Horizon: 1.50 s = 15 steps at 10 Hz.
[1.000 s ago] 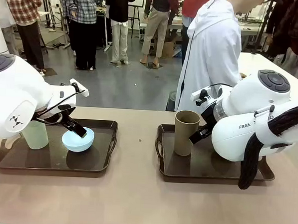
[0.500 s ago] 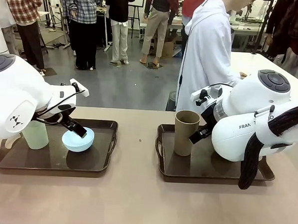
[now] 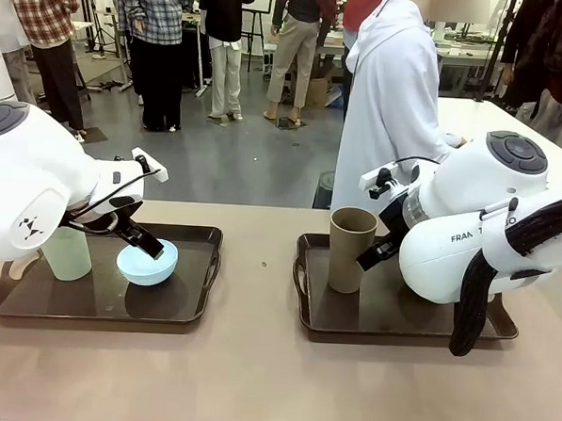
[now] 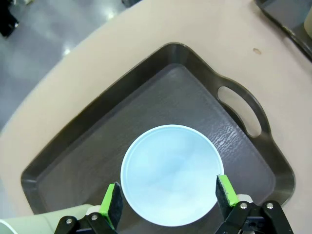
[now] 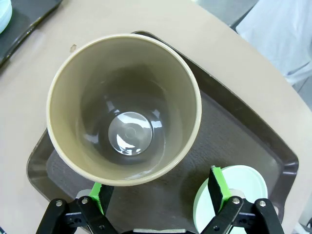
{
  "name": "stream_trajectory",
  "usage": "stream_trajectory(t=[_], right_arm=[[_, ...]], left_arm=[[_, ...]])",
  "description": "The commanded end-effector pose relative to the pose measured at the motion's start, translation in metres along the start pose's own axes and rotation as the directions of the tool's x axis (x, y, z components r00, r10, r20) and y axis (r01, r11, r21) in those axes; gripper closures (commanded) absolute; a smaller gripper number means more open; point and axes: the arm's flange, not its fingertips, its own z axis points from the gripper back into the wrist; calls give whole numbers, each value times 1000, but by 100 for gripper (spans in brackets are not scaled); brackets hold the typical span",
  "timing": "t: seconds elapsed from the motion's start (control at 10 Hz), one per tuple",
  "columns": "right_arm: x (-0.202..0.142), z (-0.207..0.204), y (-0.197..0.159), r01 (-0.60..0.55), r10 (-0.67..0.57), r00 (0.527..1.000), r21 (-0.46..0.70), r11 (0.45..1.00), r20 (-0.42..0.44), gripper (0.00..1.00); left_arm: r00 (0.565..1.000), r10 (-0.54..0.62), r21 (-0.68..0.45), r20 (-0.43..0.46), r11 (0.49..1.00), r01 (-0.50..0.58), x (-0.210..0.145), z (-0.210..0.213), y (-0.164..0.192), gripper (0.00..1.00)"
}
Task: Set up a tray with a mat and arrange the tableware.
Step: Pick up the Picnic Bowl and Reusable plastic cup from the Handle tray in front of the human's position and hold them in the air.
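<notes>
I am holding my left gripper (image 4: 168, 195) wide open, its pads flanking the light blue bowl (image 4: 170, 165) without gripping it. My right gripper (image 5: 158, 190) is hanging open and empty beside the brown tumbler (image 5: 124, 107). The mint green bowl (image 5: 248, 183) is sitting just beside that tumbler.

Only readable bit: black "FRAN" on the white right arm (image 3: 467, 253), about 3 o'clock in the front view, remaining letters hidden.
</notes>
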Motion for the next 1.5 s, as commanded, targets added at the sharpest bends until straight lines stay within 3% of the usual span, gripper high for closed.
stream_trajectory(t=[0.0, 0.3, 0.5, 0.8, 1.0, 1.2, 1.3, 1.4], right_arm=[[0, 0, 0, 0, 0, 1000, 0, 1000, 0, 0], [0, 0, 0, 0, 0, 1000, 0, 1000, 0, 0], [-18, 29, 1, 39, -41, 996, -34, 999, -74, 0], [-71, 76, 20, 115, -138, 955, -102, 988, -262, 0], [-120, 89, 39, 159, -172, 911, -67, 985, -374, 0], [-168, 95, 54, 249, -237, 873, -27, 968, -427, 0], [-172, 97, 55, 265, -268, 869, -67, 962, -416, 0], [-39, 91, 18, 176, -181, 880, -51, 983, -439, 0]], left_arm=[[1000, 0, 0, 0, 1000, 0, 0, 0, 0, 0], [1000, 0, 0, 0, 1000, 0, 0, 0, 0, 0], [999, 28, -22, -38, 999, -29, -21, 23, -5, 0], [991, -14, -49, -131, 999, 8, -62, 81, -31, 0], [975, -20, -92, -220, 996, 0, -100, 119, -44, 0], [960, 20, -124, -278, 991, -56, -136, 136, -50, 0], [960, 46, -103, -275, 992, -77, -146, 139, -51, 0], [961, -12, -102, -275, 995, -17, -23, 132, -25, 0]])
